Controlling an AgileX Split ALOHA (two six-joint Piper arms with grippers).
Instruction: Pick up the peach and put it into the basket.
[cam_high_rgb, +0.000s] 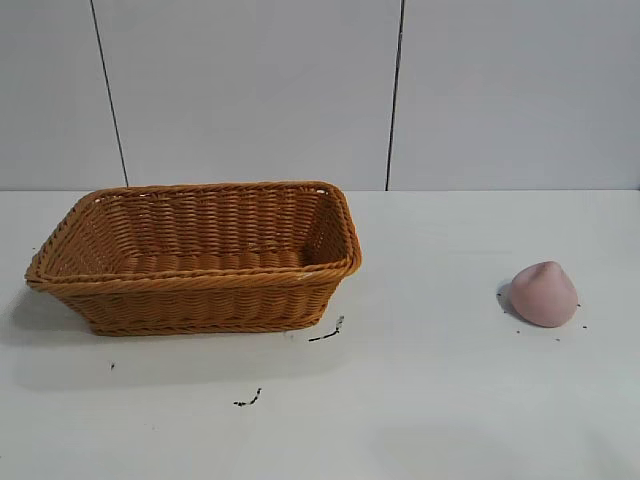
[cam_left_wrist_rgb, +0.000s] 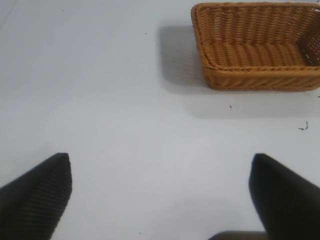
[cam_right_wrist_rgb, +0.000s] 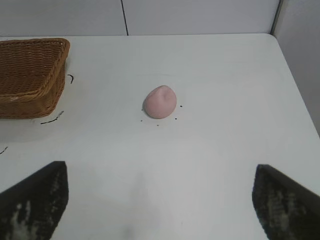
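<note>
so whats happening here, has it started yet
Nothing is being handled yet. The peach sits alone on the white table, well off to the right of the basket, which has nothing in it. The right gripper is open and apart from the peach, with the fruit lying ahead of it. The left gripper is open too, over bare table with the basket ahead of it. So the pickup has not begun.
</note>
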